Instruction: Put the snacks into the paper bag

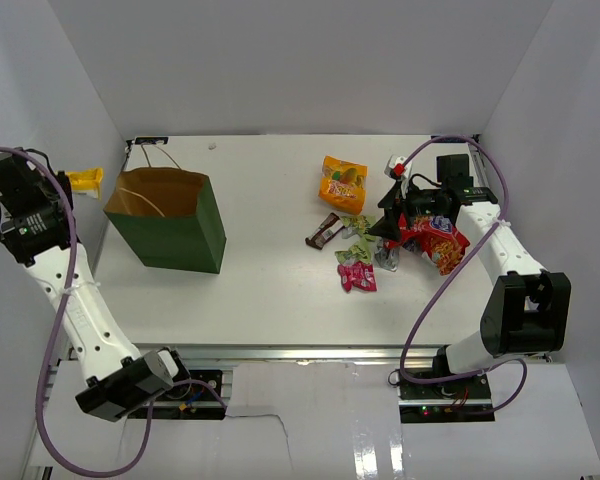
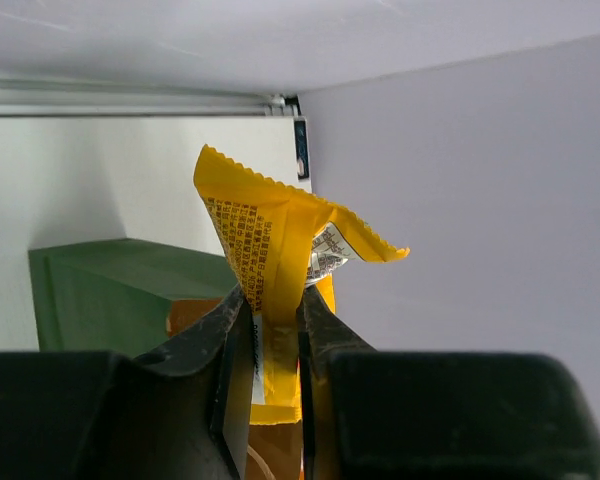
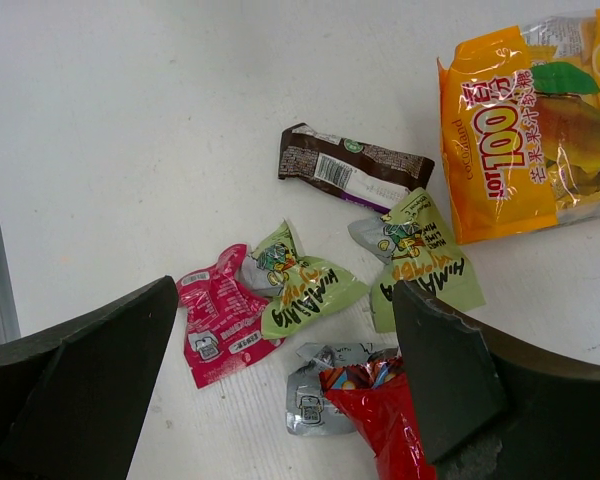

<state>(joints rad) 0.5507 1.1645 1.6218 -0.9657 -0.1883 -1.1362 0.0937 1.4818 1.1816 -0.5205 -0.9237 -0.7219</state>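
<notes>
- The left hand (image 2: 275,315) is pinching a yellow packet (image 2: 265,235) between fingers drawn narrow around it. It is hanging at the far left corner of the counter (image 1: 270,300), just beside the paper bag's left rim.
- The paper bag (image 1: 170,225) is standing upright near that far left corner, its mouth gaping and the brown inside showing.
- The right hand (image 3: 285,300) is hovering with its fingers spread wide, gripping nothing, over the loose snacks toward the right edge.
- Below it, a pink sachet (image 3: 220,325) is lying partly under a green sachet (image 3: 305,285), with a second green sachet (image 3: 425,260) and a dark brown bar (image 3: 355,168) near them.
- An orange-yellow pouch (image 3: 510,150) is lying closer to the far edge.
- A red chip bag (image 3: 380,420) is lying nearest the right edge, overlapping a silver sachet (image 3: 310,400).
</notes>
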